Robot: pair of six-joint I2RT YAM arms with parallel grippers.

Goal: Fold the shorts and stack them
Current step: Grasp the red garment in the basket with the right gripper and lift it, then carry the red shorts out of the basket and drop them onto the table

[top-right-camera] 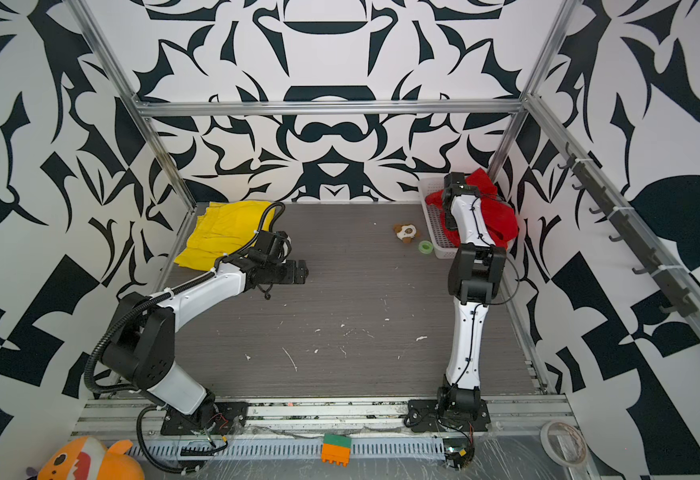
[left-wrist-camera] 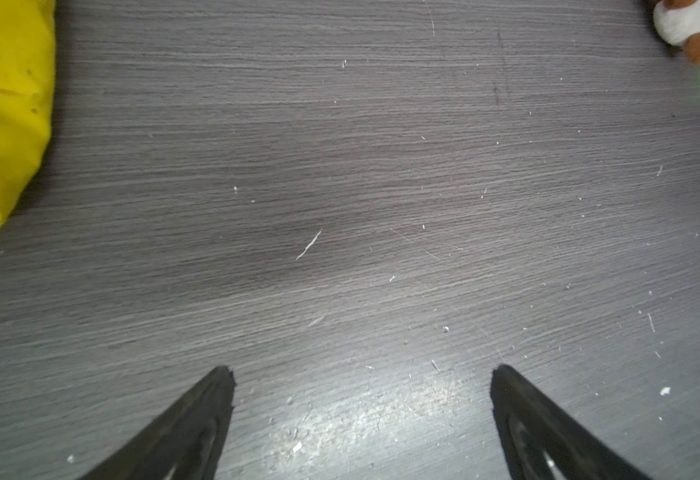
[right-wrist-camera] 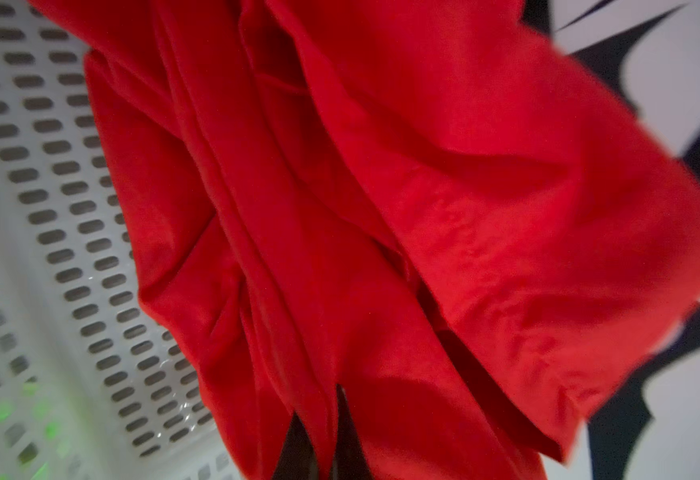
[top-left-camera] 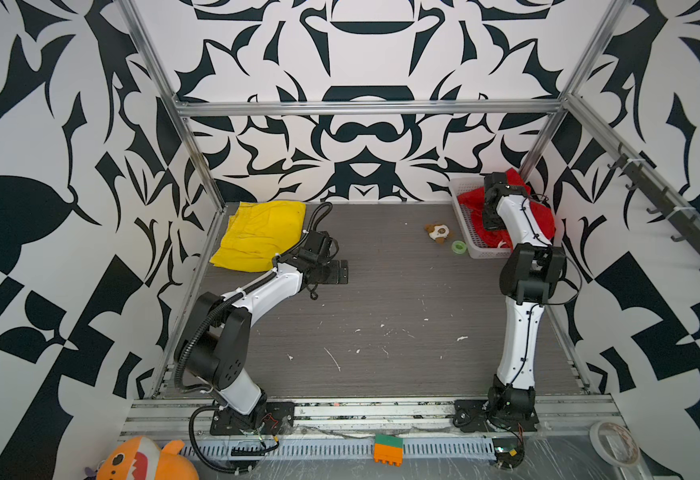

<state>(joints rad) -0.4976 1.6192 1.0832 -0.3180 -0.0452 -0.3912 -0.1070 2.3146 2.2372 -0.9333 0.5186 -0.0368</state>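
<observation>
Both top views: bright yellow thin-fabric shorts (top-left-camera: 259,235) lie rumpled, roughly rectangular, at 10 o'clock on the dark grey wood-grain tabletop (top-left-camera: 381,316). Red thin-fabric shorts (top-left-camera: 543,216) are bunched in the white plastic mesh basket (top-left-camera: 464,216) at 2 o'clock, with the right arm covering their middle. Small brown-and-white plush toy (top-left-camera: 438,232) and green plastic ring (top-left-camera: 459,246) sit just beside the basket.

Left wrist: left gripper (left-wrist-camera: 363,369) hovers with its jaws wide apart and empty over bare tabletop, the yellow fabric at frame edge.

Right wrist: this view shows the right gripper (right-wrist-camera: 324,440), its jaws pinched together on a fold of the creased red fabric above the basket floor.
</observation>
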